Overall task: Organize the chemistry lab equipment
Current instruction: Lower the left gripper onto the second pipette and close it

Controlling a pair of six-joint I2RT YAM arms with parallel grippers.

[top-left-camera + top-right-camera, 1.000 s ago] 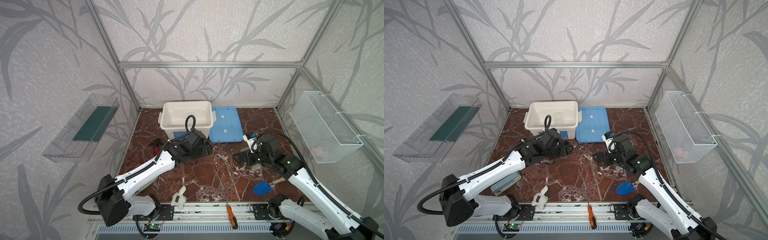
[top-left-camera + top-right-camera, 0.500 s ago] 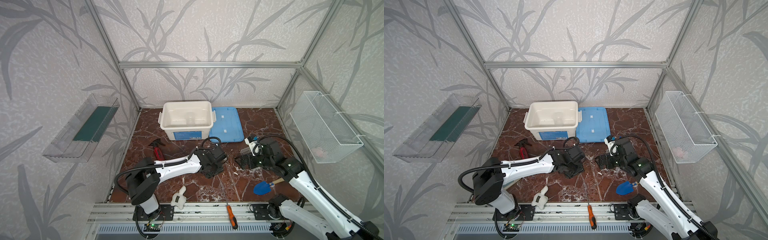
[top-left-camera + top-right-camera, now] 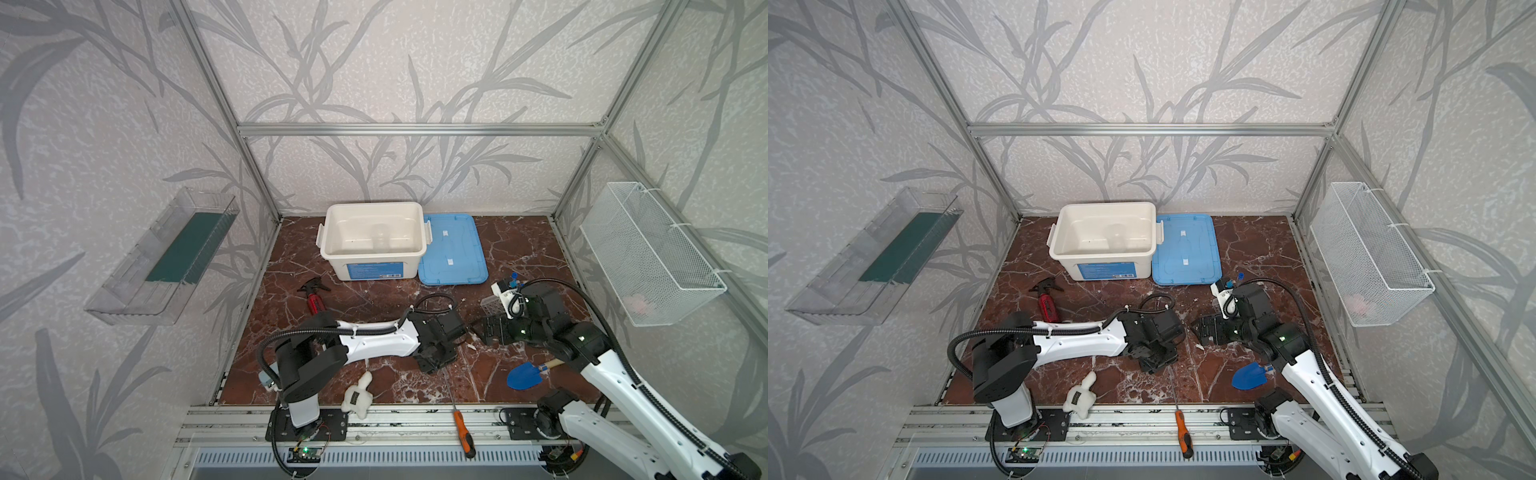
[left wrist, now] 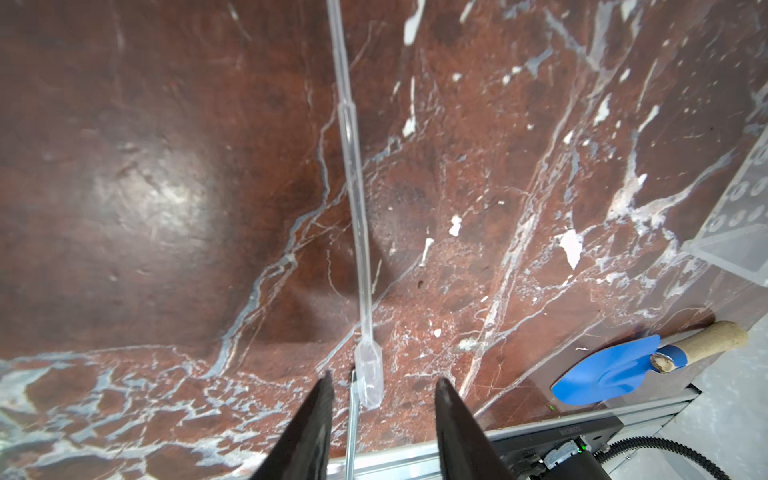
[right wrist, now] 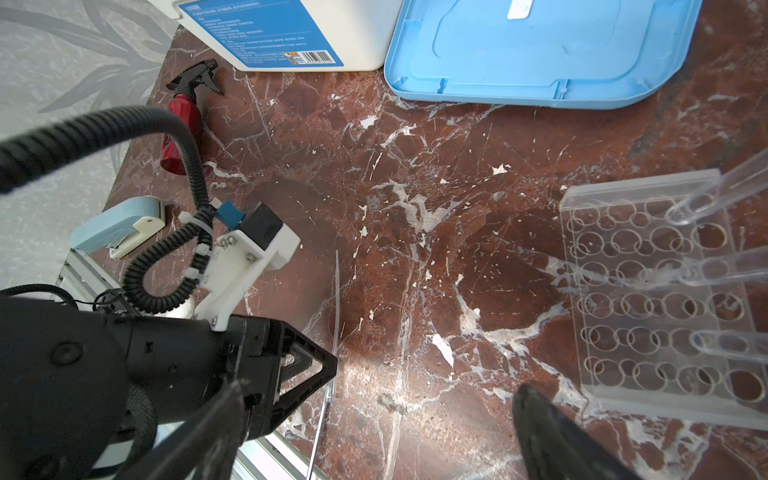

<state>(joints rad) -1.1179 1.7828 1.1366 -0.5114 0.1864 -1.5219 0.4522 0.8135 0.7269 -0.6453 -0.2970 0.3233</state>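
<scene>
A thin clear rod [image 4: 354,187] lies flat on the red marble counter [image 4: 145,187]. Its flattened end sits between the tips of the left fingers [image 4: 311,432], which stand apart with a gap on either side, so they are not pinching it. The metal shaft of the orange-handled screwdriver [image 3: 464,432] runs just beside that end, and its handle rests out at 6 o'clock on the front rail.

At about 2 o'clock from the rod stands the clear perforated tube rack [image 5: 648,291], with three clear test tubes [image 5: 702,203] leaning in its holes. The right fingers [image 5: 552,440] hang spread wide over bare counter between rod and rack, holding nothing. A blue trowel [image 3: 524,375] lies at 4 o'clock. Farther off, at 11 o'clock, sits an open white bin [image 3: 340,266], with its blue lid [image 3: 451,249] flat alongside at 12.
</scene>
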